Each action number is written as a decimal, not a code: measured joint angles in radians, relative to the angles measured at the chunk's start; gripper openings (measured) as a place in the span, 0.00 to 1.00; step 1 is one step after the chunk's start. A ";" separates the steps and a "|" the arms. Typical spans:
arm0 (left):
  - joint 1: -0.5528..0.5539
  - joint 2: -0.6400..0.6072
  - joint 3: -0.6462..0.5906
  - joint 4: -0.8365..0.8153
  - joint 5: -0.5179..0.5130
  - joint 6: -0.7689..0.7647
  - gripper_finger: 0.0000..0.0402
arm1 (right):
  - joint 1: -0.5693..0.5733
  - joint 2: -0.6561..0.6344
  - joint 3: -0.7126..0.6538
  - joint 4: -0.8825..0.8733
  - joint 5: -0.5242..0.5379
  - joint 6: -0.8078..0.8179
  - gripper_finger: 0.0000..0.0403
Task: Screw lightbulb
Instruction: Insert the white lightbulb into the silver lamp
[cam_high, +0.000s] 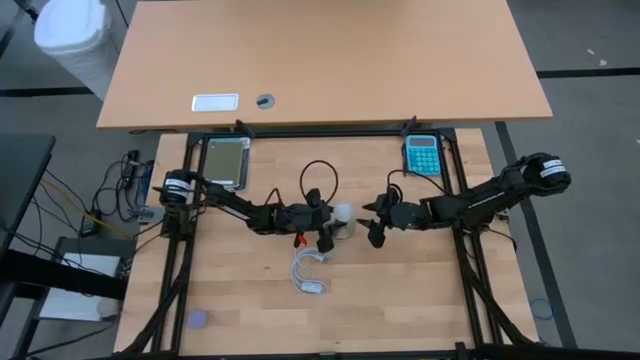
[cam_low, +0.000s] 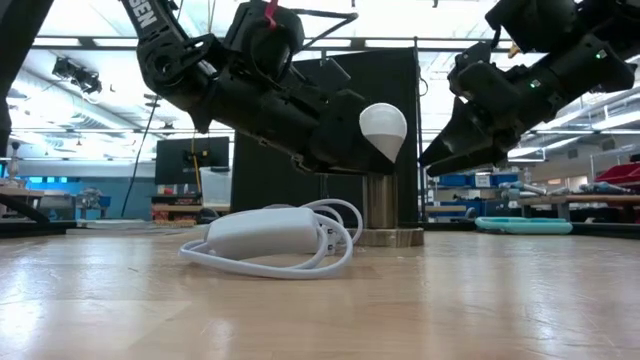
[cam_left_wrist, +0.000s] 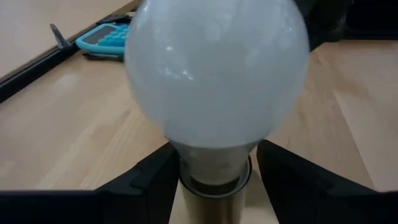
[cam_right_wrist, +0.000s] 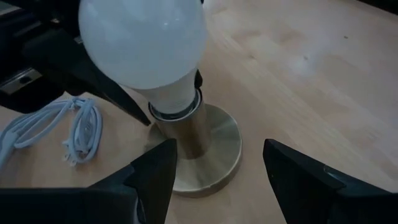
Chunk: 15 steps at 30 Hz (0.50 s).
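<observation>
Your left gripper (cam_left_wrist: 214, 171) sits at the neck of the lightbulb (cam_left_wrist: 214, 74), its jaws parted to either side of the neck and seemingly clear of it. The lightbulb stands upright in the brass socket (cam_right_wrist: 193, 140) on the table (cam_high: 420, 300), its base entering the socket's collar. Your right gripper (cam_right_wrist: 217, 168) hovers just beside the socket with jaws open, holding nothing. Cross-threading is the risk: if the threads are crossed, further turning could jam the base or tip the socket over. A loose bulb might also drop out. The threads are hidden inside the collar, so you cannot tell how deep it is seated. The white cable (cam_low: 275, 240) lies near your left jaws.
</observation>
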 joint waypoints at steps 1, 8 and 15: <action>0.000 0.000 0.000 0.001 0.001 0.000 0.55 | 0.000 0.000 0.000 0.000 -0.006 0.000 0.60; 0.000 -0.014 0.000 -0.013 0.003 0.002 0.55 | 0.001 0.000 0.000 -0.003 -0.021 -0.007 0.60; 0.000 -0.074 0.000 -0.082 0.002 0.051 0.55 | 0.001 0.000 0.000 -0.011 -0.021 -0.023 0.60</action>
